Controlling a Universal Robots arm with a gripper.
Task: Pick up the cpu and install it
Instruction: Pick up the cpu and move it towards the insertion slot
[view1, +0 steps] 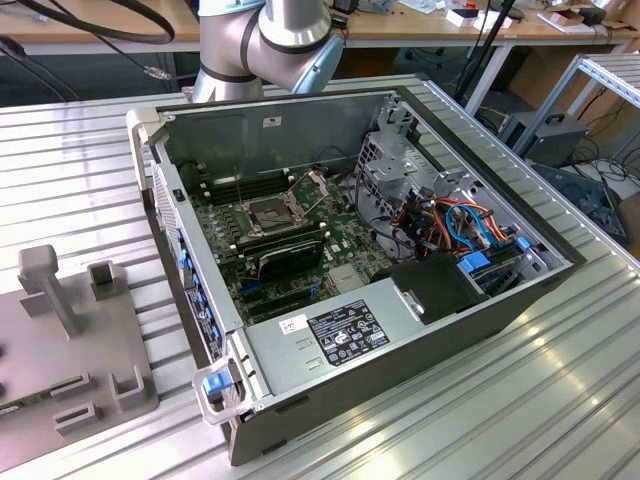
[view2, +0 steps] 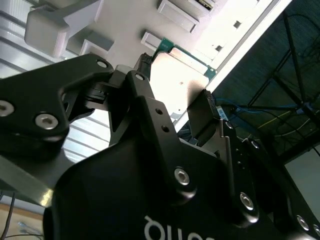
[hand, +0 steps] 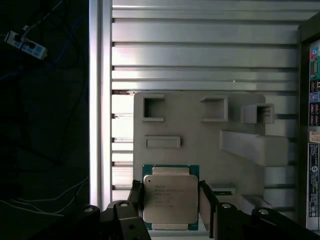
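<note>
In the exterior view, the open computer case (view1: 400, 330) lies on the ribbed tabletop (view1: 520, 420). Its socket (view1: 270, 213) looks unlatched, probably to receive the chip. In the second wrist view, the gripper (view2: 176, 79) is clamped on the cpu (view2: 182, 90) by opposite edges, likely to spare its contacts. In the first wrist view, the cpu hangs level above the grey fixture (hand: 200, 145).

Faint print on cpu (hand: 169, 200), black sticker (view1: 350, 333) on power supply (view1: 290, 357) — none legible.

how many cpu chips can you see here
1: a silver-topped square cpu chip between the black gripper's fingers, over the pale grey fixture plate. Others may be hidden inside the open computer case.
</note>
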